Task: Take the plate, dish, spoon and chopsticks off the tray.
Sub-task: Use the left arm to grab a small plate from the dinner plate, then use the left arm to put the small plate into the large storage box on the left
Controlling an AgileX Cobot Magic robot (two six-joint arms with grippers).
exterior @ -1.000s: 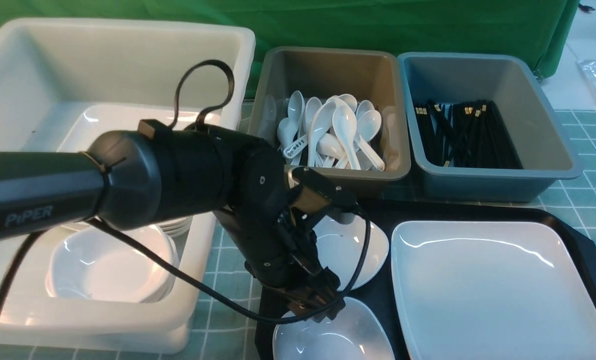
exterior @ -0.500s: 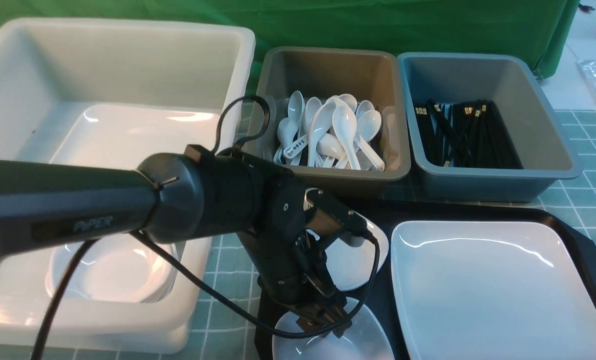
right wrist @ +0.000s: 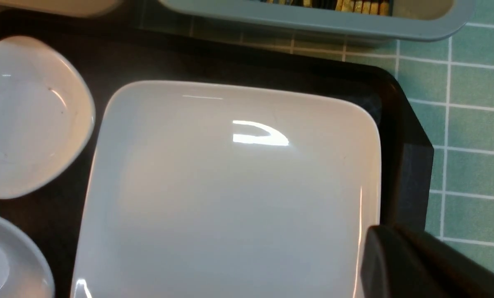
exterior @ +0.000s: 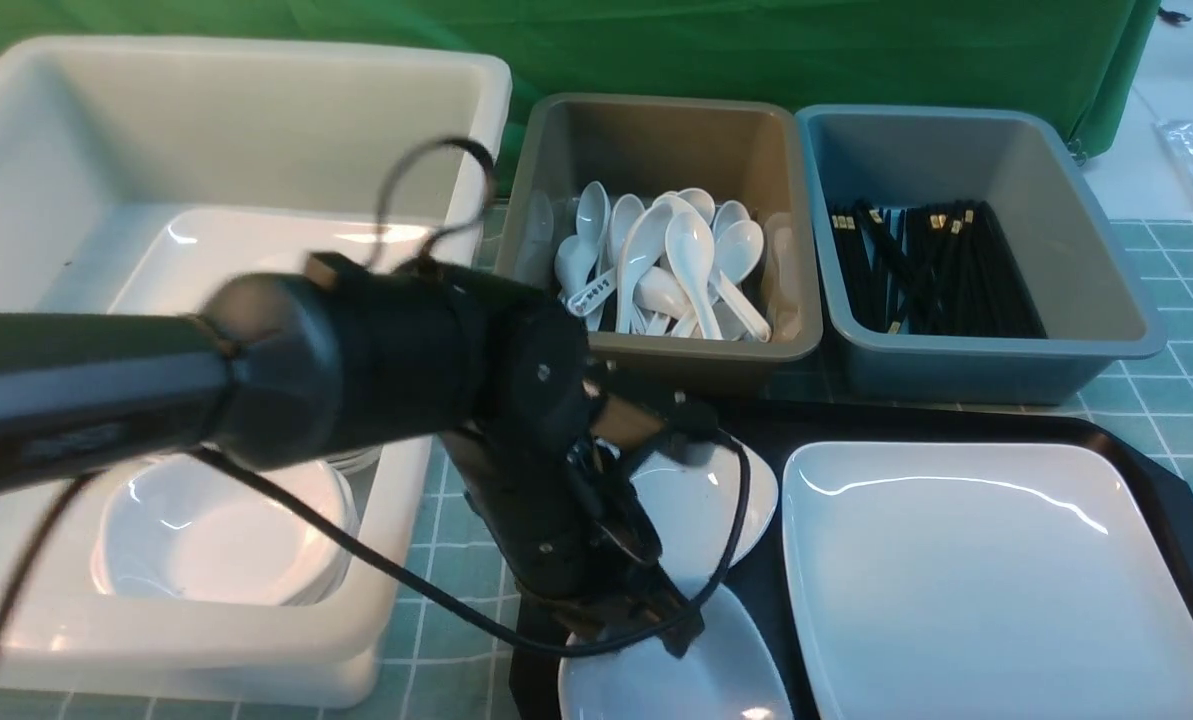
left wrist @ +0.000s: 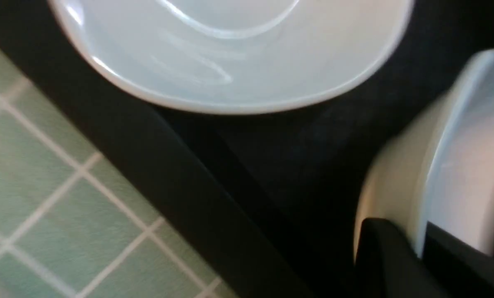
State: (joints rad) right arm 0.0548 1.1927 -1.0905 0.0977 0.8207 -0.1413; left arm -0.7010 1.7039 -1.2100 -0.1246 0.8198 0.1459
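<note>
On the black tray (exterior: 1151, 470) lie the large white plate (exterior: 996, 580) and two small white dishes. My left gripper (exterior: 671, 630) is shut on the rim of the near dish (exterior: 676, 685). In the left wrist view its jaws (left wrist: 420, 242) pinch that dish's edge (left wrist: 462, 157), with the far dish (left wrist: 230, 41) beyond. The far dish (exterior: 701, 500) lies flat. My right gripper (right wrist: 377, 248) is shut and empty, above the plate's (right wrist: 230, 198) right edge by the tray rim (right wrist: 406, 136). No spoon or chopsticks show on the tray.
A big white tub (exterior: 206, 130) on the left holds a plate and stacked dishes (exterior: 226, 530). Behind the tray stand a brown tub (exterior: 656, 140) with several white spoons and a blue-grey tub (exterior: 966, 150) with black chopsticks. The table wears a green checked cloth (exterior: 1176, 400).
My left gripper closed on the near dish's rim. That dish has shifted a little to the right. The right gripper stayed put.
</note>
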